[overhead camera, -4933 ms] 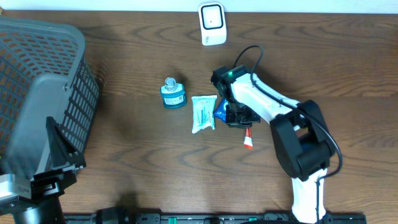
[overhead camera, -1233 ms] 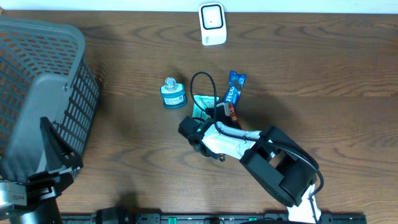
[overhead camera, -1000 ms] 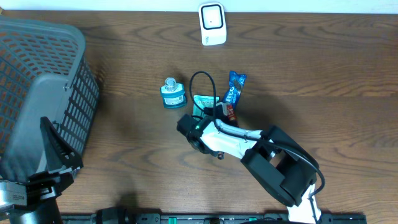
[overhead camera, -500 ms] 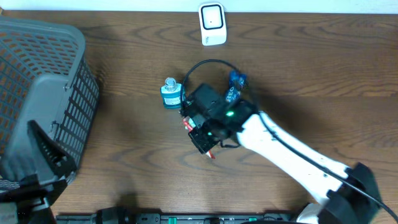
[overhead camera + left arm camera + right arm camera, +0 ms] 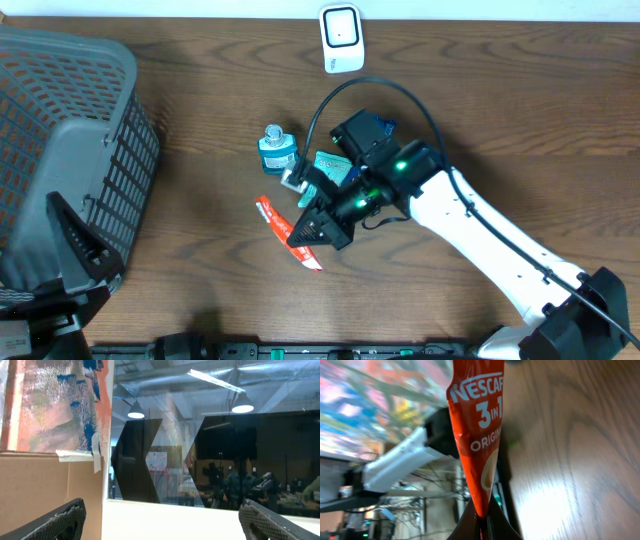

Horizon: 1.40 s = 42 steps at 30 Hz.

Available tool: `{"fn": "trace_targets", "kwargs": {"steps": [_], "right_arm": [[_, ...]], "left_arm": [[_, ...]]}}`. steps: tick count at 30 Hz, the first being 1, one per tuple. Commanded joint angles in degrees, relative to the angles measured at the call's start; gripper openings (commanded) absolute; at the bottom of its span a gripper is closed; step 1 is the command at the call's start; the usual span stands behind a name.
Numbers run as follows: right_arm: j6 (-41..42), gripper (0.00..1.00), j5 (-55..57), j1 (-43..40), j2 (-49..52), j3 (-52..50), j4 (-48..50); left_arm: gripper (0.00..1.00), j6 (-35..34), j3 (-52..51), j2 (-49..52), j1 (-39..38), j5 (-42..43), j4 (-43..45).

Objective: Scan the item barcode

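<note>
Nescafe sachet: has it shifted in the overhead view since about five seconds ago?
Yes. The Nescafe sachet, pinched in the right gripper, has gone left: it was well right of the teal bottle, now it is just below it in frame.

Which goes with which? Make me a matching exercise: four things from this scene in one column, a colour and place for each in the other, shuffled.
1. sachet
2. scanner
3. basket
4. bottle

a. white, at the far edge
b. grey, far left
c. red, pinched in the right gripper
d. teal, in the middle

Pairs: 1c, 2a, 3b, 4d
</note>
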Motion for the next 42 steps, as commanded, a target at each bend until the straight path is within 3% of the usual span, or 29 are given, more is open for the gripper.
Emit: {"fn": "trace_targets", "kwargs": {"steps": [1, 11, 18, 27, 30, 38, 42], "right_arm": [[-2.29, 0.01, -11.02, -2.6, -0.52, 0.11, 0.22], [-5.75, 0.01, -20.15, -5.14, -0.52, 0.11, 0.39], [-5.77, 0.01, -30.75, -6.47, -0.52, 0.11, 3.74], [-5.92, 0.02, -30.71, -6.8, -0.52, 0.11, 5.79], [-5.95, 0.02, -30.71, -6.8, -0.52, 0.11, 5.81], [-5.92, 0.02, -30.58, -6.99, -0.52, 0.11, 5.86], [-5.92, 0.02, -29.7, -7.61, -0.52, 0.11, 5.9]], "left_arm": [[0.98, -0.35, 0.74, -0.55, -0.02, 0.39, 0.04], [0.98, -0.35, 0.35, -2.12, -0.02, 0.76, -1.05], [0.98, -0.35, -3.06, -9.07, -0.02, 0.79, -1.31], [0.98, -0.35, -9.99, -18.78, -0.02, 1.05, -0.35], [0.98, -0.35, -11.04, -19.8, -0.46, 3.5, 0.04], [0.98, -0.33, -11.87, -19.89, -0.7, 21.4, 0.39], [0.98, -0.31, -12.9, -19.8, -0.72, 22.99, 0.79]]}}
